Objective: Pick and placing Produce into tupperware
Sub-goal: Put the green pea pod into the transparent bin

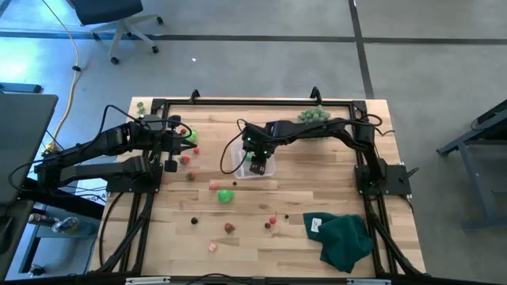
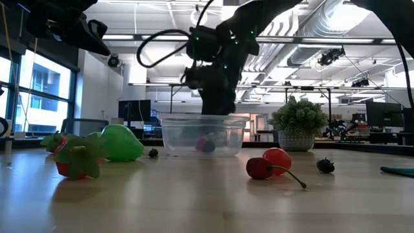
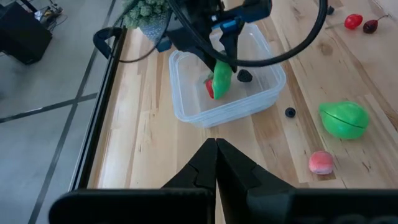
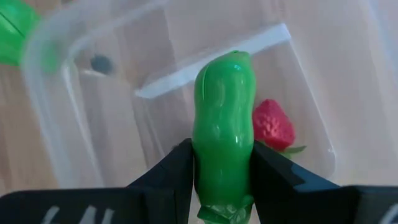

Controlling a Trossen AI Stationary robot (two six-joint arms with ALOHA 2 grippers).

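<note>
The clear tupperware [image 1: 252,166] stands mid-table, a little toward the far edge. It holds a red strawberry [image 4: 272,124] and a dark berry [image 3: 245,76]. My right gripper [image 4: 222,168] hangs over it, shut on the green elongated piece of produce [image 3: 221,78]. My left gripper [image 3: 216,149] is shut on nothing, raised at the table's left side and pointing toward the tupperware. Loose produce lies on the wood: a green ball [image 1: 226,195], a pink piece [image 3: 321,162], two red cherries [image 2: 268,162] and small berries. My right gripper pinches the green elongated piece by its two sides near its stem end [image 4: 221,186], between the two fingers. The fingers slant down from above. The piece runs on along them and sticks out past the tips, its free end [image 4: 225,71] pointing down into the tupperware, above the strawberry.
A dark green cloth [image 1: 344,237] lies at the near right corner. A bushy grey-green ball [image 1: 314,115] sits at the far edge. A black frame rail [image 1: 238,101] runs round the table. More strawberries [image 2: 71,158] lie near the left arm.
</note>
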